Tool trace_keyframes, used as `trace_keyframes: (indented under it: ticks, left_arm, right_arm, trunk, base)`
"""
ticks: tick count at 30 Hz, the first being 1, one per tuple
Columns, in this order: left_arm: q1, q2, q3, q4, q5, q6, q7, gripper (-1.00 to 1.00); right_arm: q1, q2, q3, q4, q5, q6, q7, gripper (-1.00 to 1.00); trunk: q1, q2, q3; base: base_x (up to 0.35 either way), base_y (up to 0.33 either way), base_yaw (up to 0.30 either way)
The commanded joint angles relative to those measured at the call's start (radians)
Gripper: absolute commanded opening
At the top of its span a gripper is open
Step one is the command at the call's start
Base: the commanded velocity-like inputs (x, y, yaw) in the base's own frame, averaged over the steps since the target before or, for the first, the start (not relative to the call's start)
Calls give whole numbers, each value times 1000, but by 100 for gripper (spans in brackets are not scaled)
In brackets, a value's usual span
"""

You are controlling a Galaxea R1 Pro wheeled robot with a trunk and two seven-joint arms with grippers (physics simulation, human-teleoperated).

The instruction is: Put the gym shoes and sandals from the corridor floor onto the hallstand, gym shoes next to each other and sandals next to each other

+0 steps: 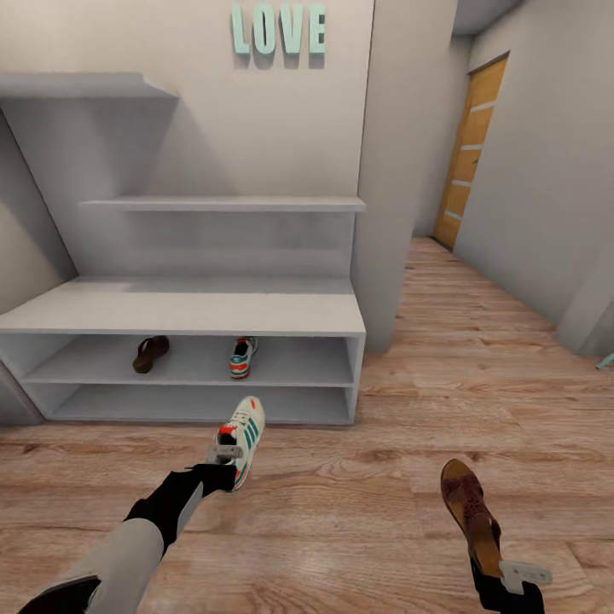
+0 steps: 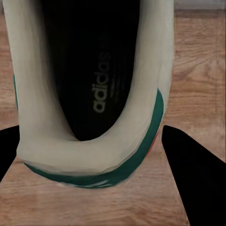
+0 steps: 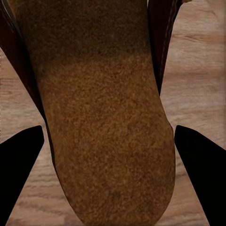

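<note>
- On the rack, the upper low shelf held one sandal to the left and one sneaker to the right, well apart from each other.
- Your left gripper was clamped on the heel of the second sneaker, above the floor just in front of the rack; the wrist view showed its heel between the fingers.
- Your right gripper was clamped on the second sandal near the right edge, toe toward the rack; its insole lay between the fingers.
</note>
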Motion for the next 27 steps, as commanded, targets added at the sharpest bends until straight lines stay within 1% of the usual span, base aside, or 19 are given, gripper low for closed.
trace_keyframes:
  ticks: [1,4,7,10,11,13,16,18,20,27]
  left_arm:
    - [-24,-7,7,-2,-15,29,-4,-100]
    - [-85,-14,4,-2,-15,63,-2,-100]
    - [-119,-14,3,-5,-17,73,-1,-100]
    - [-116,-6,0,-48,-17,76,-2,-100]
    - [-114,-4,-2,-105,-16,92,-3,-100]
    - [-114,-4,-2,-118,-16,107,-3,-100]
    - [-114,-6,-2,-143,-16,143,-3,-100]
    - [-114,-9,-2,-155,-16,152,-3,-100]
    - [-115,-12,0,-170,-15,159,-3,-100]
    - [-114,-13,2,-177,-15,155,-1,-100]
  right_arm:
    - [-1,3,-9,1,8,-3,3,-100]
    - [-1,7,-8,3,7,-3,6,-100]
    - [-1,9,-7,2,6,-3,7,-100]
    - [-1,9,-7,1,6,-3,6,-100]
    - [-1,10,-8,1,6,-3,5,-100]
    - [-1,10,-8,1,6,-3,5,-100]
    - [-1,11,-9,1,5,-3,5,-100]
    - [-1,11,-10,1,5,-3,5,-100]
    - [-1,11,-10,0,5,-3,5,-100]
    - [-1,11,-10,0,5,-3,5,-100]
  trunk:
    - [0,0,-1]
    - [0,0,-1]
    - [0,0,-1]
    - [0,0,-1]
    - [0,0,-1]
    - [0,0,-3]
    - [11,-21,-15]
    - [19,-35,-25]
    - [27,-49,-34]
    - [54,-98,-67]
  base:
    - [0,0,0]
    - [0,0,0]
    - [0,0,0]
    - [0,0,0]
    - [0,0,0]
    - [0,0,0]
    - [0,0,0]
    - [0,0,0]
    - [0,0,0]
    - [0,0,0]
